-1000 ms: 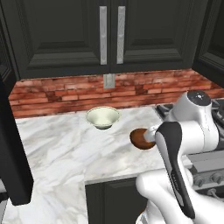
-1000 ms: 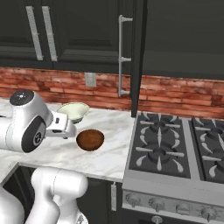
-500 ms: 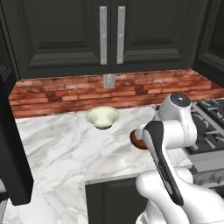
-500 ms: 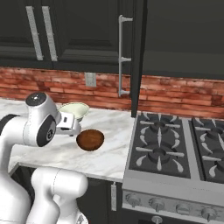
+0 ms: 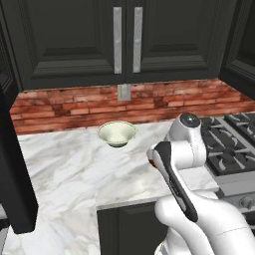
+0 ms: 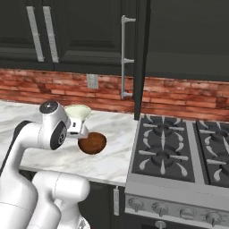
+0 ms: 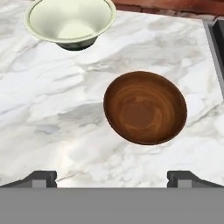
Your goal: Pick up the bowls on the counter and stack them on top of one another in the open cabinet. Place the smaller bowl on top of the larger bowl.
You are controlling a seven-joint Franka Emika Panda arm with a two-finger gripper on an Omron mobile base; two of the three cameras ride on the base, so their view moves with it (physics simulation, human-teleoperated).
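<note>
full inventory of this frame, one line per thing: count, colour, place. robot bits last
larger bowl: 1, cream with green tint, on the counter near the brick wall
smaller bowl: 1, glossy reddish-brown, on the counter between the larger bowl and the stove
counter: 1, white marble with grey veins
brick backsplash: 1, red-brown, behind the counter
wall outlet: 1, grey, on the backsplash
double-door cabinet: 1, black, paired silver handles, above the counter
open cabinet door: 1, black, long silver bar handle, edge-on left of the stove
gas stove: 1, grey-black, right of the counter
arm: 1, white with dark joints
pincer: 1, dark tips, open, above the smaller bowl, holding nothing
</note>
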